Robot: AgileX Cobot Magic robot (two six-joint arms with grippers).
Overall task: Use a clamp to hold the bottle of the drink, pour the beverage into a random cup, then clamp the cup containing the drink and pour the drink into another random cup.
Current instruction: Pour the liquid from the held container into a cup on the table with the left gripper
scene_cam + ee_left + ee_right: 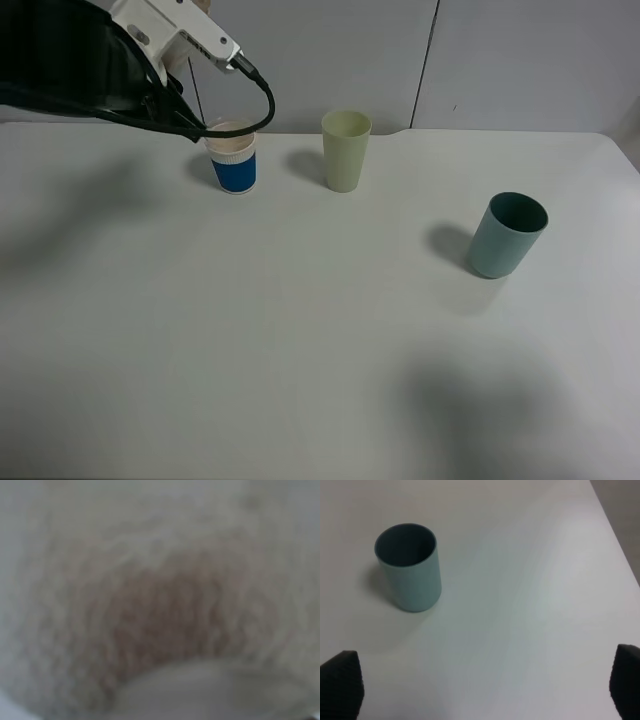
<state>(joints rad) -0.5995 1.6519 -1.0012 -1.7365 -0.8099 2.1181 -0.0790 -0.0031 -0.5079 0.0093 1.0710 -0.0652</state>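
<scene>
step: judged late, second pour or just after | left pincer: hidden upper left, closed, contents unclear | blue-and-white cup (233, 160) under left arm (90, 70), upper left | yellow-green cup (346, 150) upright, top centre | right pincer (485, 690) open above desk (300, 330) near teal cup (410, 567) | next: retract carefully

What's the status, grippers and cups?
Left gripper out of clear view, shut, arm over blue-and-white cup. Right gripper open, empty, near teal cup. Yellow-green cup upright, untouched. No bottle visible.
</scene>
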